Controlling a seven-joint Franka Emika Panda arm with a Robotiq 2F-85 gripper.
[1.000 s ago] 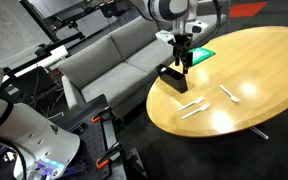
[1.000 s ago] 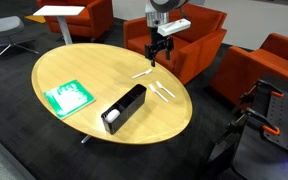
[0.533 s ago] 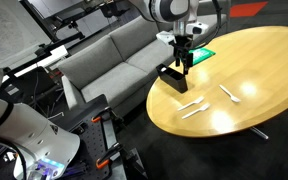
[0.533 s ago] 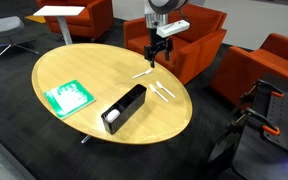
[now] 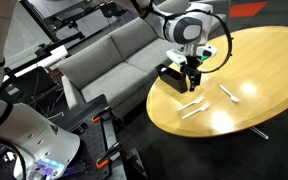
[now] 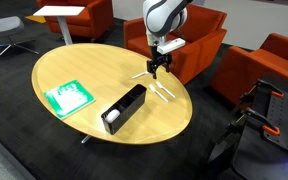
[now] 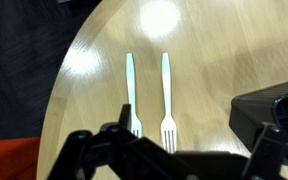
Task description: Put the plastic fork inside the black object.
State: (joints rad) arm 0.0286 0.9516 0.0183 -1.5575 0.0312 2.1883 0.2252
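Note:
Two white plastic forks [image 7: 130,95] [image 7: 166,100] lie side by side on the round wooden table, tines toward me in the wrist view. They show as a pair in both exterior views [image 5: 192,106] [image 6: 164,92]. A third white utensil [image 5: 229,94] [image 6: 143,74] lies apart from them. The black box [image 5: 172,78] [image 6: 124,108] [image 7: 274,108] is long and narrow with tall walls, and stands near the table edge. My gripper [image 5: 191,80] [image 6: 156,69] [image 7: 172,155] hangs over the table just short of the forks. It looks open and holds nothing.
A flat green rectangle [image 6: 66,96] [image 5: 200,54] lies on the table beyond the box. The table edge [image 7: 59,110] drops off close beside the forks. A grey sofa [image 5: 104,60] and orange armchairs [image 6: 199,45] stand around the table.
The arm has come down almost straight and is now above the table near the forks. The utensils and the box have not moved.

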